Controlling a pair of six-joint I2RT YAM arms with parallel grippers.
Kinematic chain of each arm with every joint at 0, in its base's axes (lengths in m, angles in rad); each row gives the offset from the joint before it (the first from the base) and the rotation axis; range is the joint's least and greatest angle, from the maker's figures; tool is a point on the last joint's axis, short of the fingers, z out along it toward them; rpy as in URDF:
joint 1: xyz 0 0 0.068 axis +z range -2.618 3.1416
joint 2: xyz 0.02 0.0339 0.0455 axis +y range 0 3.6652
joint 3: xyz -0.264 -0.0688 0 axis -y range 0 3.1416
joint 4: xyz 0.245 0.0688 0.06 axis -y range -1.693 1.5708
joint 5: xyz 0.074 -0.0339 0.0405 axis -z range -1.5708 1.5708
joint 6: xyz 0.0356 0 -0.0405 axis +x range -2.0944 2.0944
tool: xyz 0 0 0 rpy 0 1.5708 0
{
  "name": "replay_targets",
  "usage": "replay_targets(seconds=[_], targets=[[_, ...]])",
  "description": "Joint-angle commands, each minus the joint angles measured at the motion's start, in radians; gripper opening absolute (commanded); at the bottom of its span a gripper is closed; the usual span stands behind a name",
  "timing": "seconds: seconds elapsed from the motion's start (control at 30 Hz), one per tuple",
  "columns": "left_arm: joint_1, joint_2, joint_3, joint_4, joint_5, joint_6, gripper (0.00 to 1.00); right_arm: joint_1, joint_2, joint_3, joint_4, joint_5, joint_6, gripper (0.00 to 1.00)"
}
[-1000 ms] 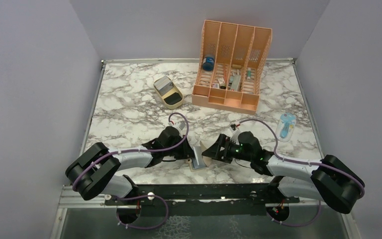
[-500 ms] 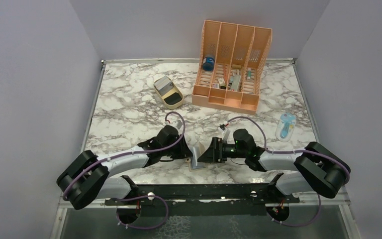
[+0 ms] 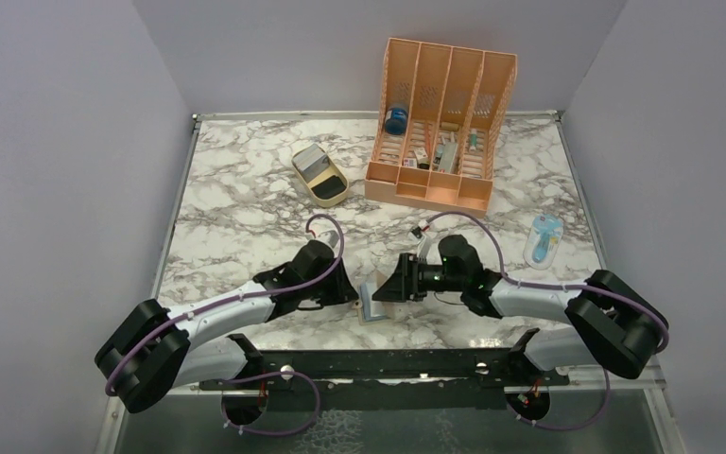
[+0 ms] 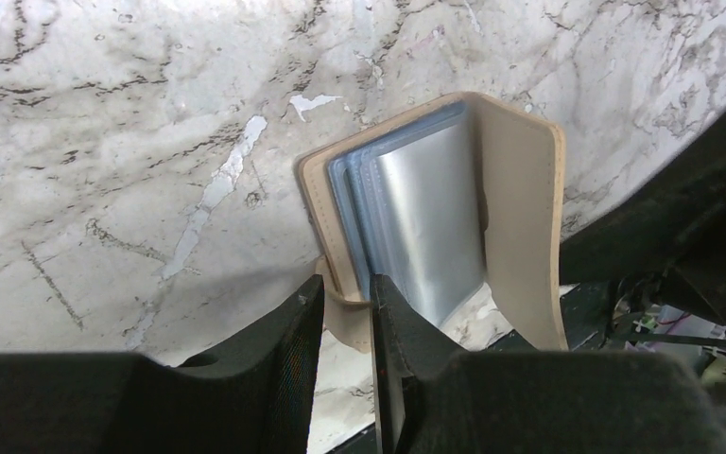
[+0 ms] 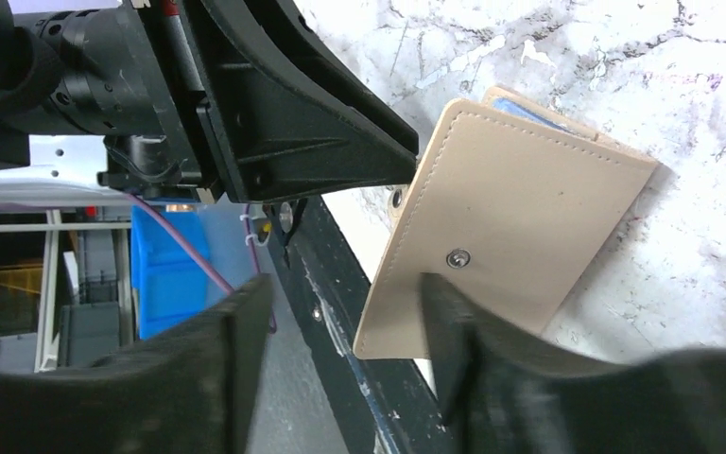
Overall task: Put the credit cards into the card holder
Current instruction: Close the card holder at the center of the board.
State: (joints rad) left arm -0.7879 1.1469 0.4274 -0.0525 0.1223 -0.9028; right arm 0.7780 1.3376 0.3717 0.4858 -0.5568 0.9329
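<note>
The card holder (image 3: 373,301), a tan bifold wallet, stands half open at the table's near edge between both grippers. In the left wrist view its clear, bluish plastic sleeves lie beside the tan flap (image 4: 520,208). My left gripper (image 4: 345,298) is open by a narrow gap, and the wallet's left wall and snap tab lie between its fingers. My right gripper (image 5: 345,284) is open wide. One of its fingers (image 5: 449,322) rests against the outer face of the flap (image 5: 520,218), just below the snap stud. In the top view the two grippers (image 3: 348,288) (image 3: 392,288) face each other across the wallet.
An orange slotted organizer (image 3: 440,123) with small items and a blue jar (image 3: 396,120) stands at the back. A tan oval tray (image 3: 321,177) with a grey flat thing on it lies to its left. A blue-white object (image 3: 544,238) lies at right. A black rail (image 3: 378,359) runs along the near edge.
My right gripper has moved left up to the wallet's flap and its jaws have narrowed. My left gripper's jaws have parted a little and its arm has swung lower and leftward.
</note>
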Motion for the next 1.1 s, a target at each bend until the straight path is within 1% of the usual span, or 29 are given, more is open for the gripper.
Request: replay_targets(seconds=[0.0, 0.03, 0.2, 0.27, 0.43, 0.57, 0.73, 0.83, 0.93, 1.07], targets=[[-0.003, -0.011, -0.01, -0.04, -0.032, 0.013, 0.27, 0.006, 0.015, 0.035, -0.05, 0.026, -0.035, 0.52], [-0.003, -0.012, -0.011, -0.041, -0.033, 0.013, 0.27, 0.006, 0.024, 0.039, -0.047, 0.023, -0.033, 0.47], [-0.003, -0.018, -0.023, -0.035, -0.034, 0.009, 0.26, 0.012, 0.061, 0.07, -0.094, 0.057, -0.05, 0.34], [-0.004, -0.016, -0.028, -0.026, -0.028, 0.005, 0.26, 0.019, 0.081, 0.089, -0.136, 0.081, -0.064, 0.31], [-0.002, -0.018, -0.041, 0.01, -0.001, -0.012, 0.24, 0.047, 0.147, 0.135, -0.225, 0.132, -0.096, 0.29], [-0.002, -0.022, -0.043, 0.024, 0.016, -0.022, 0.23, 0.081, 0.181, 0.189, -0.322, 0.208, -0.136, 0.33], [-0.001, -0.042, -0.041, 0.048, 0.043, -0.044, 0.23, 0.131, 0.208, 0.258, -0.459, 0.347, -0.177, 0.29], [0.001, -0.057, -0.06, 0.108, 0.079, -0.068, 0.23, 0.156, 0.209, 0.285, -0.512, 0.41, -0.194, 0.27], [0.001, -0.054, -0.072, 0.153, 0.095, -0.088, 0.23, 0.17, 0.207, 0.301, -0.535, 0.439, -0.201, 0.24], [0.002, -0.037, -0.065, 0.156, 0.089, -0.083, 0.23, 0.173, 0.18, 0.273, -0.461, 0.371, -0.191, 0.22]])
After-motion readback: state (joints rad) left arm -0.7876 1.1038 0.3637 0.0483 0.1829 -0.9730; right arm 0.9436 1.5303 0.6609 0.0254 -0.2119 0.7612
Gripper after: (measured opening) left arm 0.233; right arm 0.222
